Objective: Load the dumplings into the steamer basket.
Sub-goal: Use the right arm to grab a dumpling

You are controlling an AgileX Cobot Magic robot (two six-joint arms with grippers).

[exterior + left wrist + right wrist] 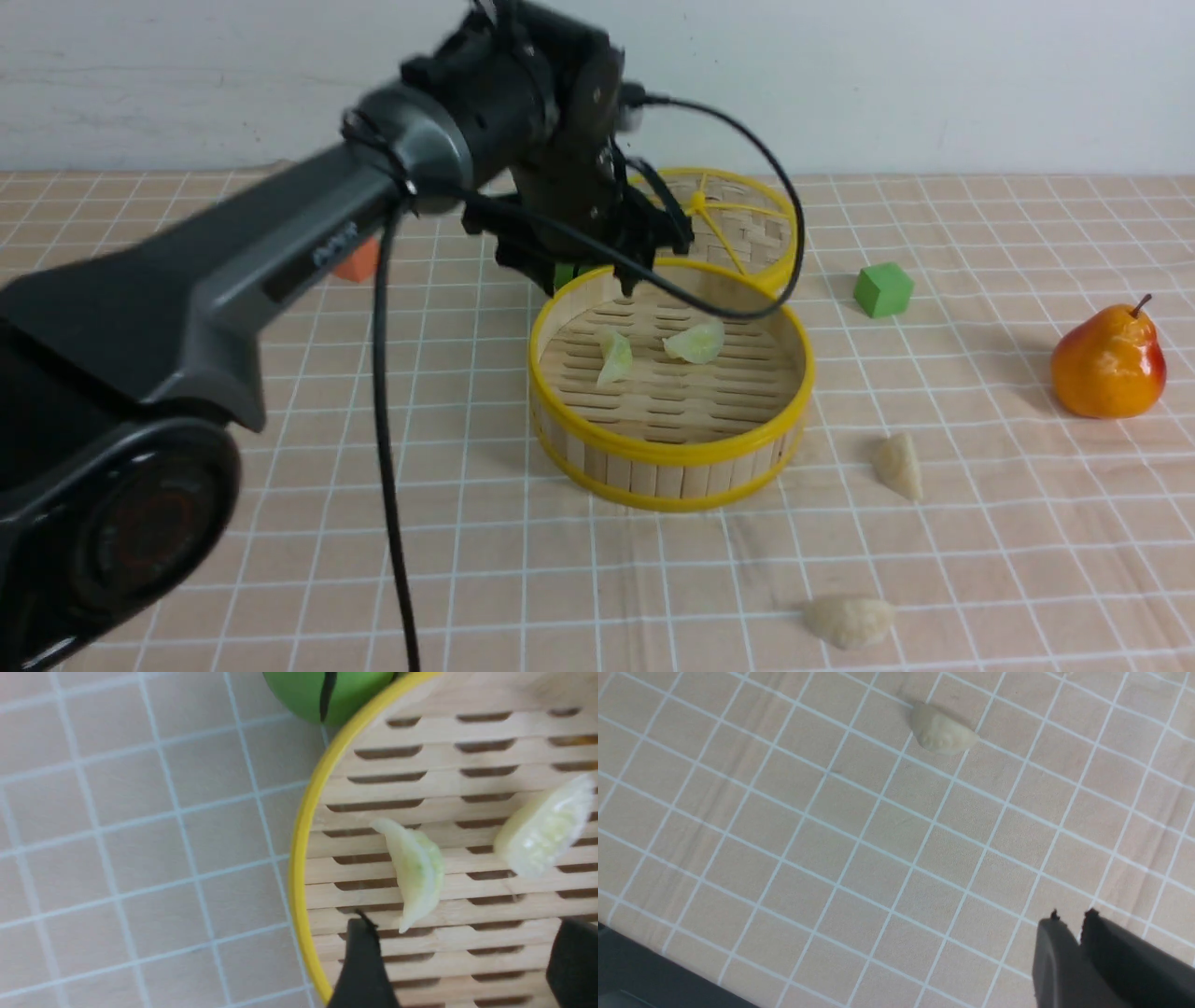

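Two pale green crescent dumplings (695,343) (614,357) lie in the round bamboo steamer basket (672,453) below my spread, empty left end effector (465,926); both cream-beige dumplings (899,465) (850,621) sit on the desk (980,560), nearer my slightly open, empty right end effector (1069,917).

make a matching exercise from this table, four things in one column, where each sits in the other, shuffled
1 pale green dumplings
2 cream dumplings
3 woven lid
4 pear

a farthest right on the cloth
b inside the steamer basket, on its slats
c just behind the basket
d loose on the cloth, nearest the camera

Pairs: 1-b, 2-d, 3-c, 4-a
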